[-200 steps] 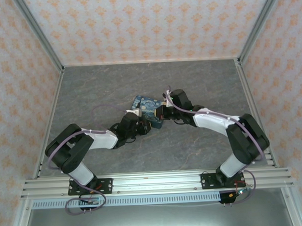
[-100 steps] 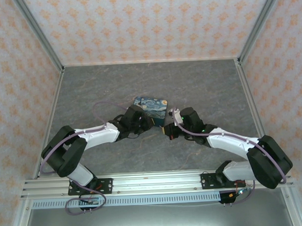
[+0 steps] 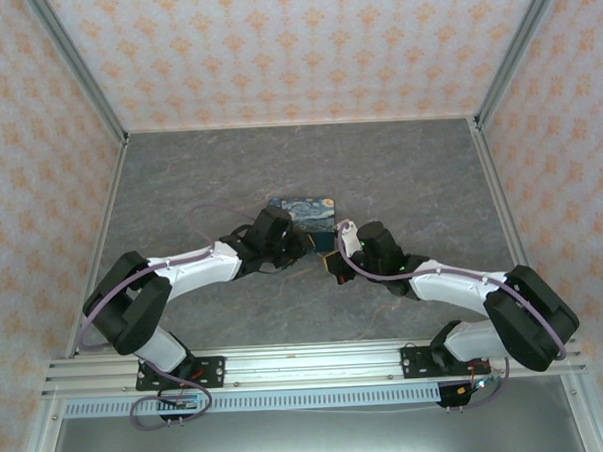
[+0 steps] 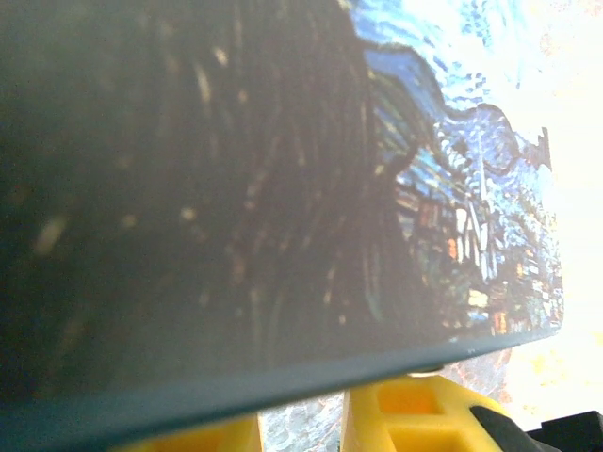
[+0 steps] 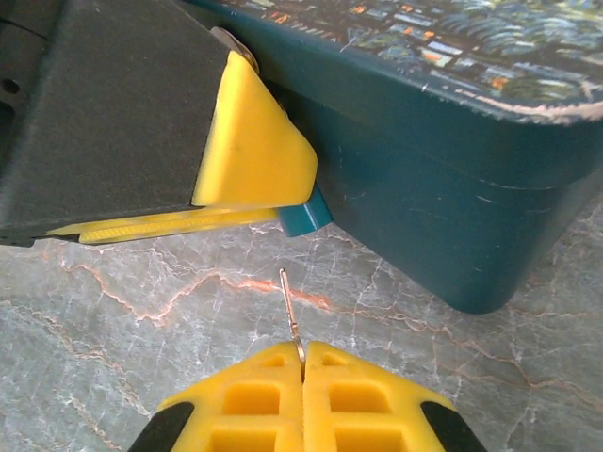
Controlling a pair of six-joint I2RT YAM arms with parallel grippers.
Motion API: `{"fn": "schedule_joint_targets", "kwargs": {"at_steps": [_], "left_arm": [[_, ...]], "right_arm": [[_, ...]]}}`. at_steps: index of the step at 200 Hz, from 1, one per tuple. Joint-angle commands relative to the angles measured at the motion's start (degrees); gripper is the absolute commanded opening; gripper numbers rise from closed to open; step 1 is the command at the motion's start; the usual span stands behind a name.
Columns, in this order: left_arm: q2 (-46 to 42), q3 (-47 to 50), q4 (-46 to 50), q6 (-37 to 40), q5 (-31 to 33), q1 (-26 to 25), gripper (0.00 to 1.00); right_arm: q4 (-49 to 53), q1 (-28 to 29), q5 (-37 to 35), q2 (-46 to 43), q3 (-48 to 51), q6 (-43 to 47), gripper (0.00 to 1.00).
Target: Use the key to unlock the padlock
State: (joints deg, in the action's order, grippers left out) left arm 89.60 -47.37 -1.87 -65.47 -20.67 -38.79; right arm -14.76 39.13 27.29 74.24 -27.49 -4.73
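The fetching is done and the joining is not. My right tool (image 5: 303,356) is closed on the key (image 5: 290,306), pinching its head between the two yellow fingertips so that the thin metal shaft sticks out ahead of them, tilted a little to one side and free of the grey tabletop (image 5: 113,320) below. My left tool (image 5: 268,188) is clamped on the padlock (image 5: 306,213). Only a small teal corner of it pokes out past the yellow fingertip, pressed close against the side wall of the dark-blue painted tin (image 5: 452,179), so I judge the lock is held rather than lying loose. From the overhead camera both tools meet just in front of the tin, near the middle of the tabletop, tips pointing at each other. From the right wrist camera the key's tip sits just below the lock's exposed corner, near it but apart, with bare tabletop showing between them. I cannot see the keyhole, so I cannot tell whether the shaft is lined up with it. By my reckoning, what is left is the delicate part: bring the tip to the keyway, push it home, turn it and free the shackle. None of that has begun in what I see, and I see no sign that the lock is open.
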Motion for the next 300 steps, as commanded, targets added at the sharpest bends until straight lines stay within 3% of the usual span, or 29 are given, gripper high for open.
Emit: {"fn": "schedule_joint_targets", "kwargs": {"at_steps": [1,300], "left_arm": [[-1.78,-2.11,0.67,-2.47,-0.25,-0.49,0.19],[-2.67,-3.15,0.80,-5.81,-0.05,-1.38,0.19]], "right_arm": [[-2.33,0.37,-2.78,0.30,0.31,2.68,0.00],[-10.80,-0.77,-1.61,5.45,-0.29,5.63,0.00]]}}
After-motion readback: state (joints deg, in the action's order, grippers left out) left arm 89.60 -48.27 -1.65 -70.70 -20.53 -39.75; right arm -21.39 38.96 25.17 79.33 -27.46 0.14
